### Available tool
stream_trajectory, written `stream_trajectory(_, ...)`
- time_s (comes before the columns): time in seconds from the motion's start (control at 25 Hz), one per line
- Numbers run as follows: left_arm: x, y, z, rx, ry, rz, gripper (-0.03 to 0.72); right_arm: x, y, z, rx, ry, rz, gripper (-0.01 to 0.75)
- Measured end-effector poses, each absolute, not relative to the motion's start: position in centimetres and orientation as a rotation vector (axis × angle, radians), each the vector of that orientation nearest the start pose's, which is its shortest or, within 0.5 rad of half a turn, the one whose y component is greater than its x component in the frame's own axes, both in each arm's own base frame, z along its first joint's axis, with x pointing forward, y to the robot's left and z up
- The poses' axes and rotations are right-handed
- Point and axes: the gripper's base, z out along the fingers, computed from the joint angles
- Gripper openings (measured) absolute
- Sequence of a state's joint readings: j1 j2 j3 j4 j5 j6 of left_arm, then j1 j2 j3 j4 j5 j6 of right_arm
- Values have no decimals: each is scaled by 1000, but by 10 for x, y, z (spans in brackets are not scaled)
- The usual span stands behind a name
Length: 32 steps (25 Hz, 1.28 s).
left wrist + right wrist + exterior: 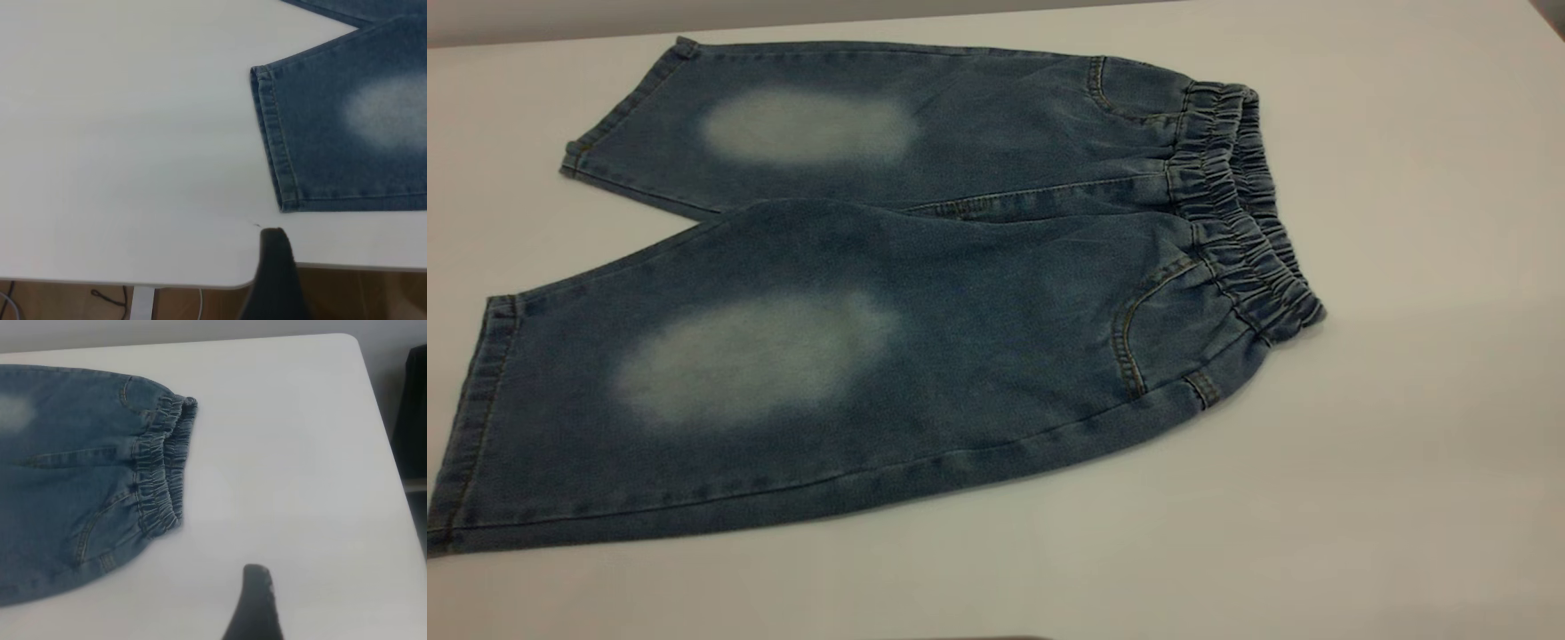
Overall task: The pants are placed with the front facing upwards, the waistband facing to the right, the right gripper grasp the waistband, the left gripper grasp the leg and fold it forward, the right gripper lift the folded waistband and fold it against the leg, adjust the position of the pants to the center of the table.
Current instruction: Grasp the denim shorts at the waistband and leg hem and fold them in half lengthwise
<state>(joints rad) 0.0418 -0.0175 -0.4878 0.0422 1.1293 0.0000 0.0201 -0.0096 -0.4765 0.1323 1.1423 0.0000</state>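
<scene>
The blue denim pants (925,293) lie flat on the white table (1405,400), front up, each leg with a pale faded oval. The ruffled waistband (1240,209) is at the right, the leg hems at the left. Neither gripper appears in the exterior view. My left gripper (333,280) hovers over the table's near edge, off the near leg's hem (273,143); one black finger (275,267) shows with nothing beside it. My right gripper (333,603) hangs over bare table beside the waistband (160,473), apart from it; a single black finger (257,603) is visible, holding nothing.
The table's rounded front corner (233,283) and wooden floor with cables lie below the left gripper. A dark object (415,413) stands past the table's right edge. Bare tabletop stretches right of and in front of the pants.
</scene>
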Motion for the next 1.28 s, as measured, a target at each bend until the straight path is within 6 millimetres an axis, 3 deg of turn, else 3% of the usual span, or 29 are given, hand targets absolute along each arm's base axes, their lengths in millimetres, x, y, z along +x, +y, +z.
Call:
stream_trajectory(0.96,-8,3,269,-24,2114,89,496,-4,14,267,-32,2137,218,545)
stream_trajectory(1.08,4,3,280,9,2135,103,496,8,14,274,-20,2142,226,545)
stream_trajectory(1.28,42,3,305,26,2195,79,496,40,17,281,-32,2179,261,545)
